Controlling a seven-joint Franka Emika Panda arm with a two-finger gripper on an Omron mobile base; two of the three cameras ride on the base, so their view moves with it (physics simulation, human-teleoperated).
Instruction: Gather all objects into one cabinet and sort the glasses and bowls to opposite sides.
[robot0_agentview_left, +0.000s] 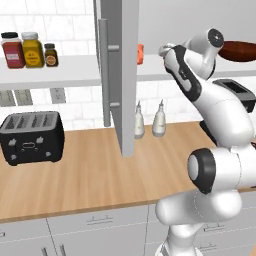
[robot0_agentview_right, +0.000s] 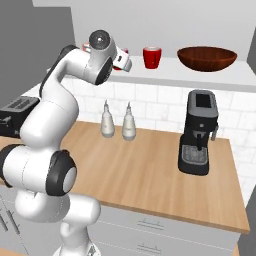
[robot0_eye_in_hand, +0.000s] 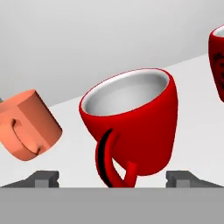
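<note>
Hand view, close up inside the cabinet: a bright red cup (robot0_eye_in_hand: 135, 124) with a white inside and a curved handle stands on the white shelf (robot0_eye_in_hand: 197, 131), its handle turned toward the camera. The gripper (robot0_eye_in_hand: 116, 178) is open wide; its two dark fingertips (robot0_eye_in_hand: 43, 178) stand on either side of the red cup's base, apart from it, gripping nothing. Just beside the red cup, on the side away from the picture's right edge, sits a salmon-orange cup (robot0_eye_in_hand: 28, 124). On the red cup's other side, at the frame's edge, a second red cup (robot0_eye_in_hand: 217, 61) with a dark emblem shows only in part.

Right base view: the white arm (robot0_agentview_right: 50, 125) reaches up to the cabinet shelf. One red cup (robot0_agentview_right: 152, 57) stands clear on the shelf beside the hand, and another red cup (robot0_agentview_right: 121, 52) is mostly hidden behind it. Farther along from the clear red cup, well apart, rests the wide dark brown bowl (robot0_agentview_right: 207, 58). Below the shelf, on the wooden counter (robot0_agentview_right: 145, 175), stand two white shaker bottles (robot0_agentview_right: 107, 120) and a black coffee machine (robot0_agentview_right: 199, 132).

Left base view: the grey cabinet door (robot0_agentview_left: 121, 75) hangs open with its vertical bar handle (robot0_agentview_left: 104, 70). A sliver of the salmon-orange cup (robot0_agentview_left: 140, 54) shows past the door's edge, and the brown bowl (robot0_agentview_left: 239, 51) lies beyond the arm. A black toaster (robot0_agentview_left: 31, 136) sits on the counter, and spice jars (robot0_agentview_left: 30, 50) stand on an open shelf above it.
</note>
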